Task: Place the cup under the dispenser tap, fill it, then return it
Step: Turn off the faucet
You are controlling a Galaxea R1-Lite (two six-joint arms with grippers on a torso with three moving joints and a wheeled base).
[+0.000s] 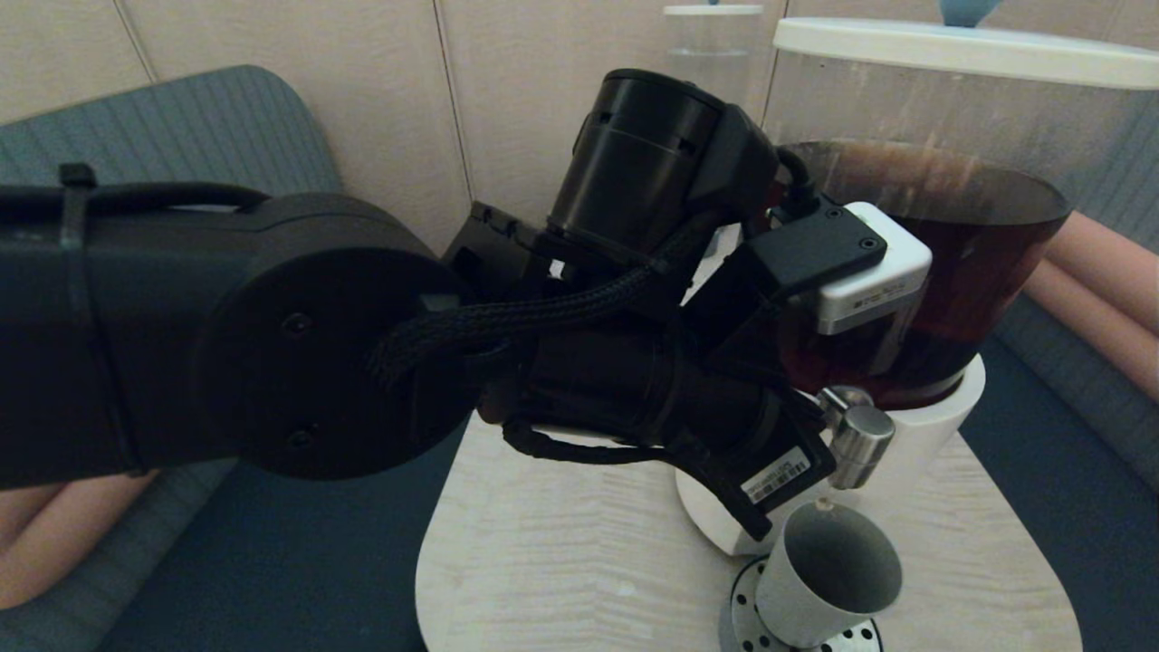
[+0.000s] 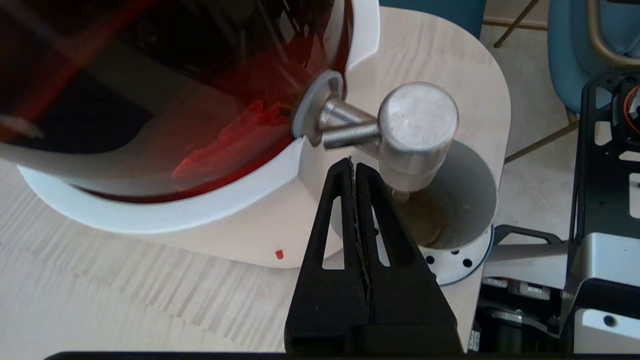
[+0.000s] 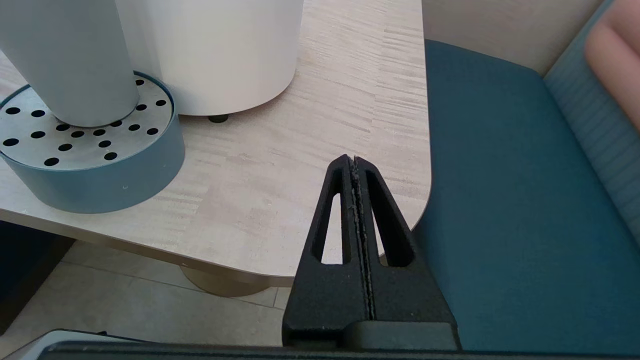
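The grey cup (image 1: 819,589) stands upright on a round perforated drip tray (image 1: 744,608), right below the steel dispenser tap (image 1: 860,444). In the left wrist view the cup (image 2: 470,200) holds a little brown liquid at its bottom, under the tap (image 2: 417,130). My left gripper (image 2: 354,162) is shut on nothing, its tips close beside the tap's stem and above the cup's rim. My right gripper (image 3: 353,159) is shut and empty, low by the table's near right corner, apart from the cup (image 3: 70,60).
The big dispenser (image 1: 933,426) with dark brown liquid stands on the pale wooden table (image 1: 561,561). A small clear dispenser (image 1: 715,45) stands behind it. Teal sofa seats (image 3: 500,200) surround the table. My left arm blocks much of the head view.
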